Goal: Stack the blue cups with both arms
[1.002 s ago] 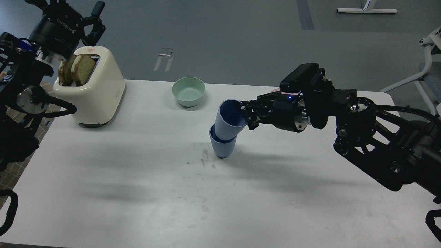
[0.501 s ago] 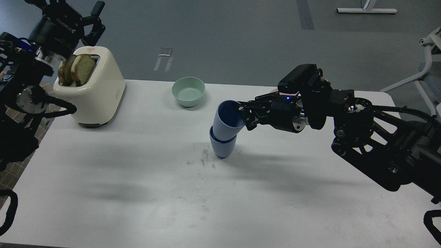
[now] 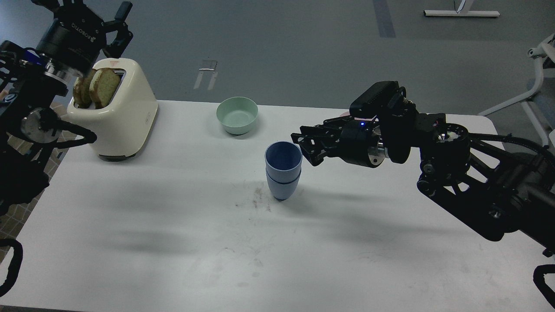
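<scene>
Two periwinkle blue cups stand nested and upright near the table's middle. The upper cup [image 3: 283, 157] sits inside the lower cup [image 3: 282, 189]. My right gripper [image 3: 304, 148] is open just right of the upper cup's rim, apart from it and holding nothing. My left gripper [image 3: 122, 25], marked with white lettering, is raised at the far left above the toaster, with its fingers spread and empty.
A cream toaster [image 3: 123, 115] with two bread slices stands at the back left. A mint-green bowl [image 3: 237, 115] sits at the back centre. A sliver of the pink bowl [image 3: 345, 114] shows behind my right arm. The white table [image 3: 173, 242] has scuff marks near the cups.
My right gripper let go of the tilted upper cup, which dropped straight down into the lower cup. The gripper's fingers opened and drew slightly right. The left arm has not moved.
</scene>
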`<state>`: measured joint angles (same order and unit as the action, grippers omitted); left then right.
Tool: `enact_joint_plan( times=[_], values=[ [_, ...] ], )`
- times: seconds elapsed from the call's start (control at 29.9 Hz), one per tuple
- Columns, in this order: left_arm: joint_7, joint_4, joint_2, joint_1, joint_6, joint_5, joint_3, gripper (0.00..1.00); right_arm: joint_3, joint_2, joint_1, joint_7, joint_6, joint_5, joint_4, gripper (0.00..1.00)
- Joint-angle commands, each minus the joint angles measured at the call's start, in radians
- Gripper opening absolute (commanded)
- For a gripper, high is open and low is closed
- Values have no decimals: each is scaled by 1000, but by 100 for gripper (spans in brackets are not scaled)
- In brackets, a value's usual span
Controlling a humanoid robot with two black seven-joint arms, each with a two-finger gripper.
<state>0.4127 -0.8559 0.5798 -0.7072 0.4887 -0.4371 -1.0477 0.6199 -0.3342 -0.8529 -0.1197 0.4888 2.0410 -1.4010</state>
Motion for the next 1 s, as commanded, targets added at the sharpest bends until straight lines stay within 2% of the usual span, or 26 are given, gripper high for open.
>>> enact_joint_plan(
  times=[0.0, 0.03, 0.17, 0.3, 0.43, 0.63, 0.97],
  values=[
    [2, 0, 2, 0, 0, 0, 2, 98, 55, 18, -6, -3, 0, -16, -1, 97],
    [2, 0, 3, 0, 0, 0, 3, 98, 81, 26, -6, -3, 0, -16, 0, 100],
    [2, 0, 11, 0, 0, 1, 0, 98, 366, 49, -14, -3, 0, -18, 26, 100],
    [2, 0, 8, 0, 0, 1, -3, 98, 564, 104, -40, -3, 0, -19, 85, 100],
    [2, 0, 6, 0, 0, 1, -5, 98, 799, 118, -57, -3, 0, -123, 129, 100],
    [-3, 0, 8, 0, 0, 5, -8, 98, 903, 51, -49, -5, 0, -391, 250, 100],
    [-9, 12, 3, 2, 0, 8, -6, 98, 917, -34, -23, -5, 0, -920, 540, 100]
  ],
)
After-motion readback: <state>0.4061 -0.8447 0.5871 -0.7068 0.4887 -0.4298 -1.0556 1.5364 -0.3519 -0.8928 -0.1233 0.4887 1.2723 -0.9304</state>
